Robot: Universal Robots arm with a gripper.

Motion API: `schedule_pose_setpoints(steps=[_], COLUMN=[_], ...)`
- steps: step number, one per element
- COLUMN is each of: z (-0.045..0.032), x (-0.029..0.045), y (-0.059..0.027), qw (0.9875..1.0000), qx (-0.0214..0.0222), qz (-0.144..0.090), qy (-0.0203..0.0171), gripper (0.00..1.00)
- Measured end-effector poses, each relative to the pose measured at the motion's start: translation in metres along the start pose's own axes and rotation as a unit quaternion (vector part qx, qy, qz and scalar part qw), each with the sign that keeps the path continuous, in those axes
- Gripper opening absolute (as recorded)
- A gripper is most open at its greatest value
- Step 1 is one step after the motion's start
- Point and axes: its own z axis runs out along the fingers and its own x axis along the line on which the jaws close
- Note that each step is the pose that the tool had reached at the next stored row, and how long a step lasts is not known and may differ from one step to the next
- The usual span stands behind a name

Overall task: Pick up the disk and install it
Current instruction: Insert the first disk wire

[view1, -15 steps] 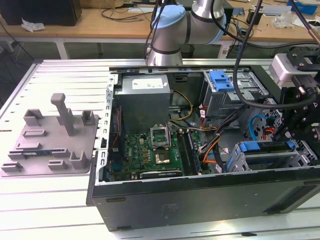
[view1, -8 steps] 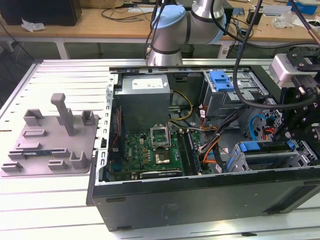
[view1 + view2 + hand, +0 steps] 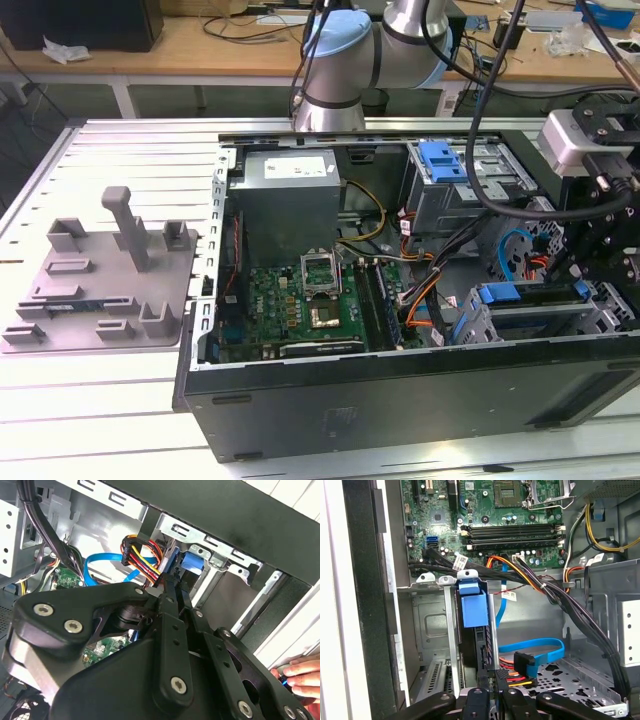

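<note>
1. The open computer case [image 3: 400,395] lies on its side on the white slatted table [image 3: 100,420], with the motherboard [image 3: 300,305] exposed.
2. The arm [image 3: 345,60] reaches over the case from the far side, and the gripper [image 3: 600,240] hangs at the exterior view's right, above the drive cage [image 3: 540,320].
3. In the first wrist view, the disk [image 3: 479,640] stands on edge in a slot of the grey cage, its blue carrier tab [image 3: 474,607] pointing toward the motherboard.
4. The black fingers [image 3: 492,700] converge at the disk's near edge, nearly closed; whether they actually clamp it cannot be told.
5. In the second wrist view, the gripper [image 3: 172,587] points at the same blue tab, beside a bundle of coloured cables [image 3: 140,555].
6. A person's hand [image 3: 302,677] rests at the case edge.
7. A grey fixture plate [image 3: 105,285] sits on the table, well apart from the case.
</note>
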Motion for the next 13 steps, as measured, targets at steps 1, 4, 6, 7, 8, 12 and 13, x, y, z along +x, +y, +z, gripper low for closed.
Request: schedule_pose_setpoints(steps=[1,4,6,7,8,12,13], z=[0.0001,0.0006,0.0011,0.0013,0.0015,0.0026,0.003], x=[0.0,0.0,0.0001,0.0001,0.0001,0.0002,0.0003], y=[0.0,0.0,0.0,0.0,0.0,0.0,0.0], qw=[1.0,1.0,1.0,1.0,1.0,1.0,1.0], qx=[0.0,0.0,0.0,0.0,0.0,0.0,0.0], qz=[0.0,0.0,0.0,0.0,0.0,0.0,0.0], qy=[0.0,-0.0001,0.0,0.0,0.0,0.0,0.0], gripper=[0.17,0.17,0.17,0.17,0.17,0.17,0.17])
